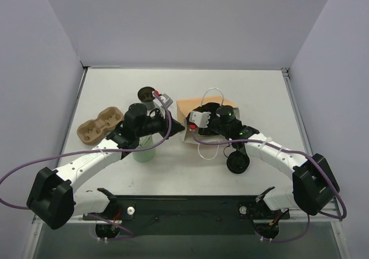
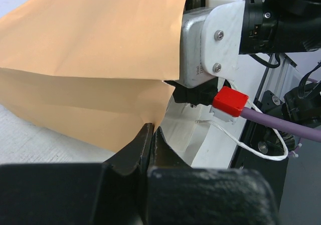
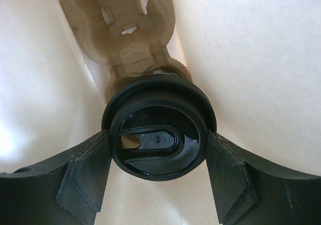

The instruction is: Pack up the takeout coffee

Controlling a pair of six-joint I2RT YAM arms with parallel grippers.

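The takeout coffee (image 3: 158, 150), a black cup with a black sip lid, is inside the tan paper bag (image 1: 189, 105). My right gripper (image 3: 158, 136) is shut on it, with a finger pressed against each side of the lid. The cup's base sits at the near end of a cardboard cup carrier (image 3: 125, 24) lying in the bag. In the top view the right fingers are hidden in the bag's mouth. My left gripper (image 2: 152, 130) is shut on the bag's (image 2: 100, 59) rim, its tips (image 1: 179, 129) at the mouth's left side.
On the table left of the bag lie a second cardboard carrier (image 1: 100, 127), a green cup (image 1: 144, 153) under the left arm, and a black cup with a brown inside (image 1: 146, 93). A round black thing (image 1: 237, 162) lies by the right arm. The bag's white handles (image 1: 214, 93) stick out.
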